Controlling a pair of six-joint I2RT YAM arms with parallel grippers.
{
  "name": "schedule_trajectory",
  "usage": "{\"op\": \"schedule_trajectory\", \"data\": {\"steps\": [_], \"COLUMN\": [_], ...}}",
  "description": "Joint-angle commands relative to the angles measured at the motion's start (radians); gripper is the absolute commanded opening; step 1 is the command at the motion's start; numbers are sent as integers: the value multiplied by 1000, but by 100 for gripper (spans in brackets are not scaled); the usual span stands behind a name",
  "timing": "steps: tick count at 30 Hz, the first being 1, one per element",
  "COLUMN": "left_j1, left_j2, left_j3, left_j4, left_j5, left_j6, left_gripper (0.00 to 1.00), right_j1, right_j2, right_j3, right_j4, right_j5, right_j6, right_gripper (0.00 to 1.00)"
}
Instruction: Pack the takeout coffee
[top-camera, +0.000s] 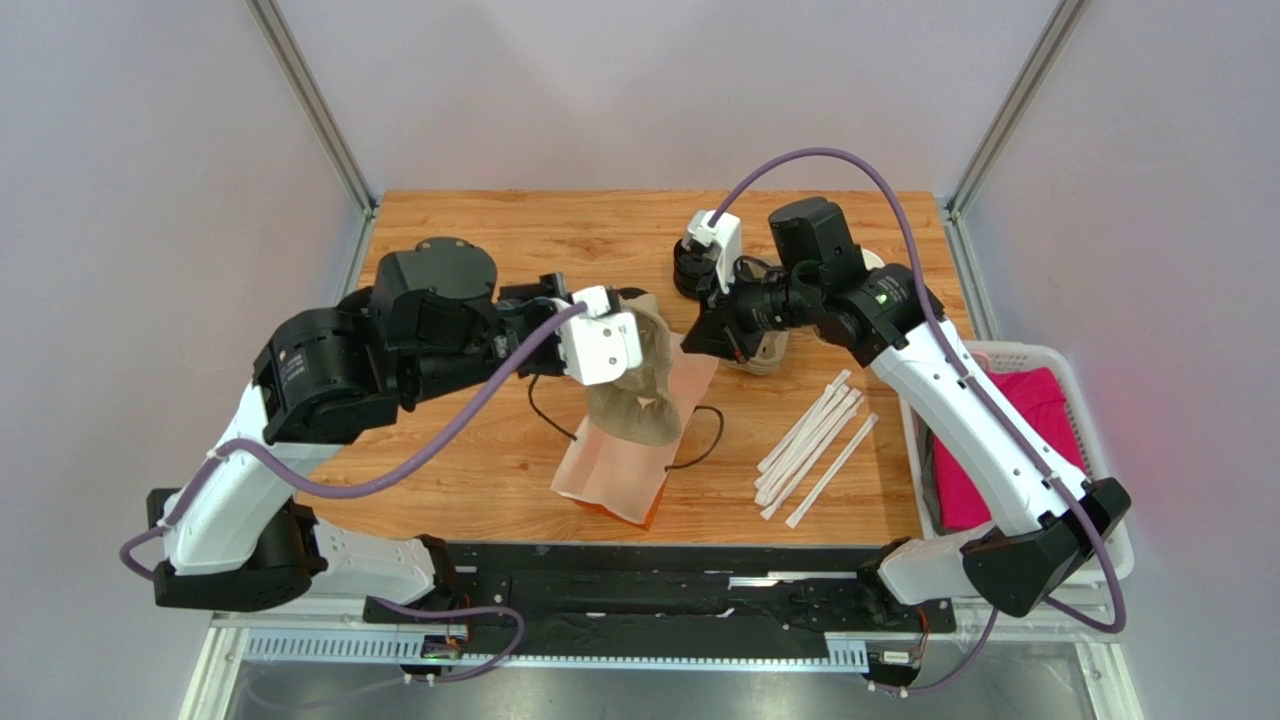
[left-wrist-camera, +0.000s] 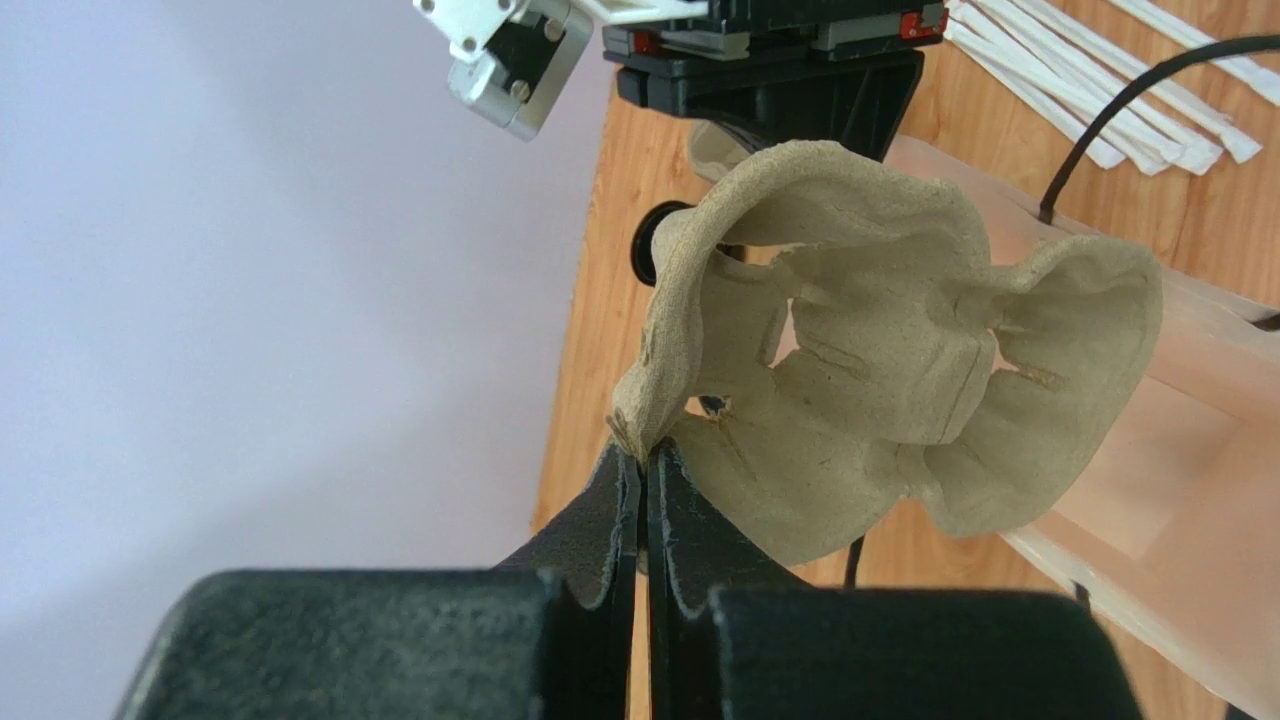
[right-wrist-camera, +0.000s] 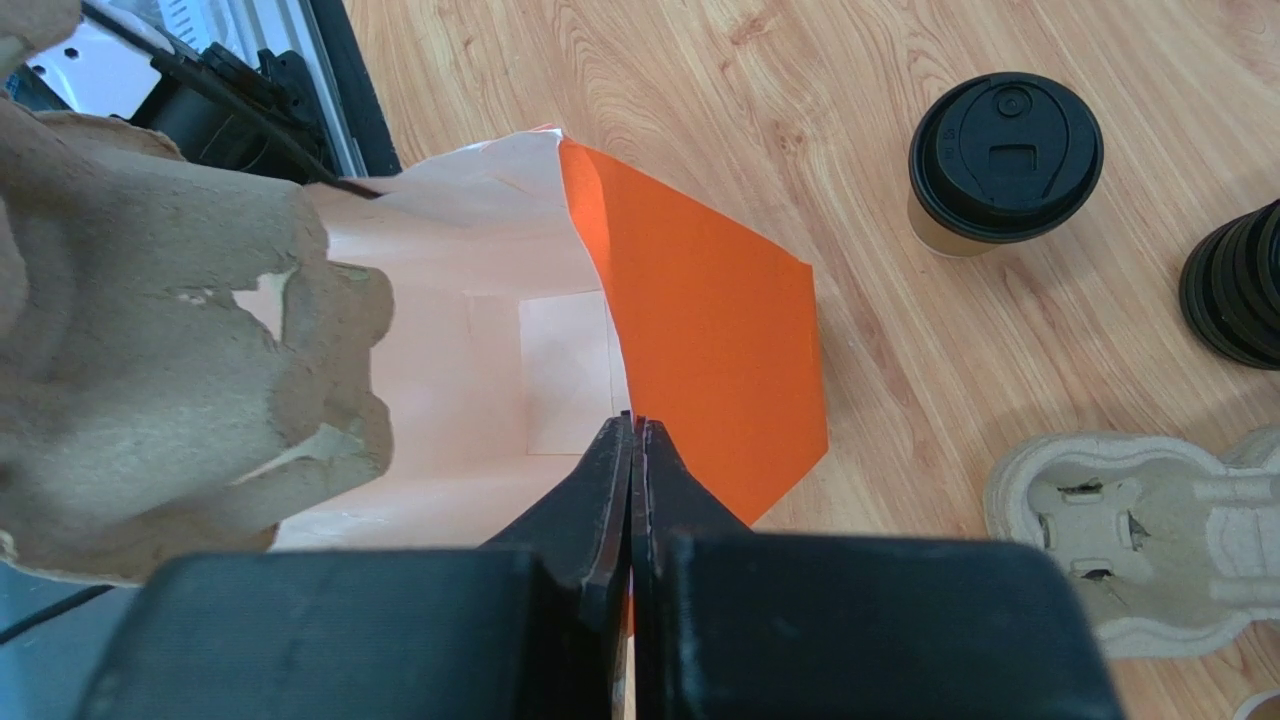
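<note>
Wooden bench (top-camera: 496, 450): your left hand (left-wrist-camera: 643, 465) pinches a pulp cup carrier (left-wrist-camera: 887, 375) by its edge at the paper bag (right-wrist-camera: 706, 330) mouth; your right hand (right-wrist-camera: 631, 435) pinches the bag's rim. Beyond the right hand, well apart, stands the takeout coffee (right-wrist-camera: 1004, 158). The carrier may snag the rim and tug the bag loose.

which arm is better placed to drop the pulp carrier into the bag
Left, probably: the left gripper is shut on the pulp carrier at the mouth of the paper bag, whose rim the right gripper pinches open.

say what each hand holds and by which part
Left hand: the pulp cup carrier, pinched at its rim. Right hand: the orange paper bag, by its mouth edge.
</note>
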Motion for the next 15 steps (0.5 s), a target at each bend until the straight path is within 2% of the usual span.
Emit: {"op": "schedule_trajectory", "data": {"steps": [1, 8, 15], "left_j1": [-74, -198, -226], "left_j2": [3, -9, -25], "left_j3": [-27, -185, -308], "left_j4": [91, 160, 188], "left_j5": [-169, -255, -263], "left_j6": [94, 176, 183], "left_gripper": [0, 0, 0], "right_j1": [0, -2, 1], "right_j2": [-24, -44, -67], "right_j3": [36, 22, 15], "right_j4": [26, 17, 2], "right_j5": [-15, -61, -110], "right_j6": [9, -1, -41], "right_gripper": [0, 0, 0]}}
